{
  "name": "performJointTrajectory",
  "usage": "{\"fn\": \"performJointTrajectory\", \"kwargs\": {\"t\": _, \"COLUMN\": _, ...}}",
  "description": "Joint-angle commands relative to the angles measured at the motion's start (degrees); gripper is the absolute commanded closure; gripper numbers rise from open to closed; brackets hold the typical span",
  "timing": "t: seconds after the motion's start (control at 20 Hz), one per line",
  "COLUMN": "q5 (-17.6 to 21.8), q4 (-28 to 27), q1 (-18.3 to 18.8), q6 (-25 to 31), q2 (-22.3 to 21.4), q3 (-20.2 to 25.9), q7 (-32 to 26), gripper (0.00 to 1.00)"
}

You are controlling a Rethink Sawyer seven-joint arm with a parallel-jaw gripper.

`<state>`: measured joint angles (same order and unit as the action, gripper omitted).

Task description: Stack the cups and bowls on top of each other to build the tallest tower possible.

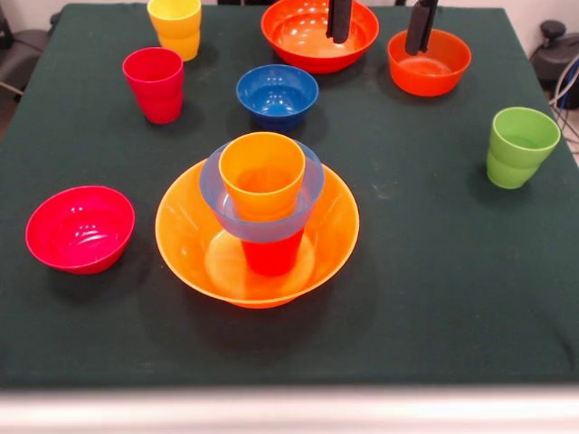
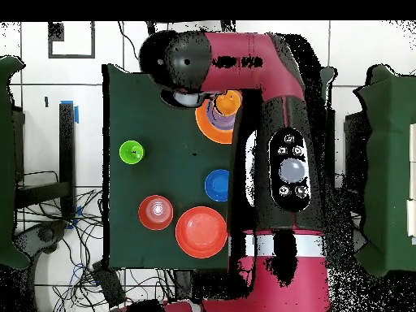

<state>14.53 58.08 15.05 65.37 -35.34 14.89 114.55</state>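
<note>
The tower stands mid-table: a wide orange bowl (image 1: 194, 240) holds a red-orange cup (image 1: 271, 258), a light blue bowl (image 1: 213, 185) rests on that cup, and an orange cup (image 1: 262, 176) sits in the blue bowl. The tower also shows in the overhead view (image 2: 219, 114), partly under the arm. My gripper (image 1: 380, 23) shows only as two black fingers (image 1: 339, 20) at the top edge, wide apart and empty, high up and close beside the tower as seen from above. Loose pieces are a yellow cup (image 1: 175, 25), a crimson cup (image 1: 155, 83), a green cup (image 1: 520, 146) and a dark blue bowl (image 1: 277, 95).
A large red-orange bowl (image 1: 319, 41) and a smaller orange-red bowl (image 1: 429, 65) sit at the far side, behind the fingers. A magenta bowl (image 1: 80, 228) lies left of the tower. The red arm (image 2: 268, 146) covers much of the table's right part in the overhead view.
</note>
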Motion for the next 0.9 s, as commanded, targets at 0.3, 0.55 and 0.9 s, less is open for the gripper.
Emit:
{"fn": "performJointTrajectory", "kwargs": {"t": 0.3, "q5": 2.8, "q4": 3.2, "q1": -0.9, "q6": -1.9, "q2": -1.9, "q3": -0.4, "q7": -2.3, "gripper": 0.00}}
{"fn": "performJointTrajectory", "kwargs": {"t": 0.55, "q5": 2.2, "q4": 6.9, "q1": -0.7, "q6": -5.0, "q2": -1.6, "q3": -0.7, "q7": -0.3, "gripper": 0.00}}
{"fn": "performJointTrajectory", "kwargs": {"t": 0.9, "q5": 2.0, "q4": 7.7, "q1": -0.4, "q6": -6.4, "q2": -0.5, "q3": -1.0, "q7": -0.2, "gripper": 0.00}}
